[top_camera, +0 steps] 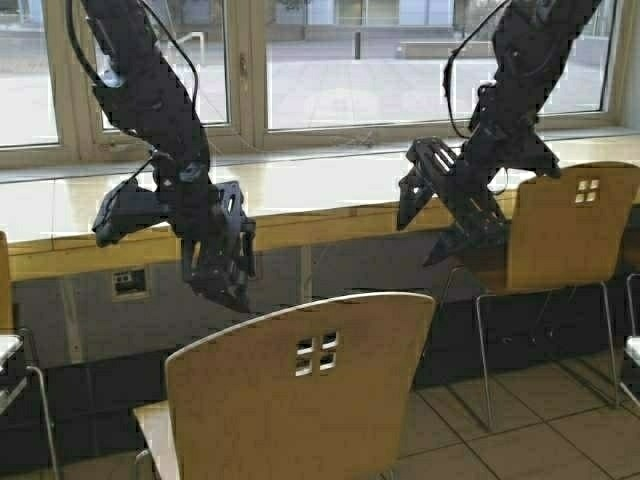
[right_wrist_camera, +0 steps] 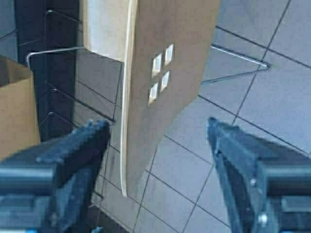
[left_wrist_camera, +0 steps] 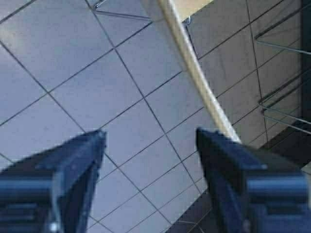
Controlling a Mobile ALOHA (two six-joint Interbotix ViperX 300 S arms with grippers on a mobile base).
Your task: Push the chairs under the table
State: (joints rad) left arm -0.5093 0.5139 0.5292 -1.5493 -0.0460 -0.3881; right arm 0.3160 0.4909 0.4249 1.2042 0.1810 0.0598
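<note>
Left to right in the high view: the left claw [top_camera: 215,262] hangs with fingers spread, in the air just above the curved top of the near chair [top_camera: 300,390]. This chair stands pulled out from the table [top_camera: 60,215], its backrest with four small square holes facing the camera. In the left wrist view the spread fingers [left_wrist_camera: 73,170] frame grey floor tiles [left_wrist_camera: 97,87], and the thin pale edge of the chair's backrest [left_wrist_camera: 194,73] runs between them; the claw grips nothing.

The table runs across the scene below the windows [top_camera: 330,60], with a pale glossy top and a yellowish front edge.

Further right, the right claw [top_camera: 440,215] is also spread and empty, poised beside the left edge of the far chair [top_camera: 565,225]; whether it touches the backrest cannot be told. This chair stands close to the table. In the right wrist view its backrest [right_wrist_camera: 165,68] appears at a slant between the parted fingers [right_wrist_camera: 73,155].
</note>
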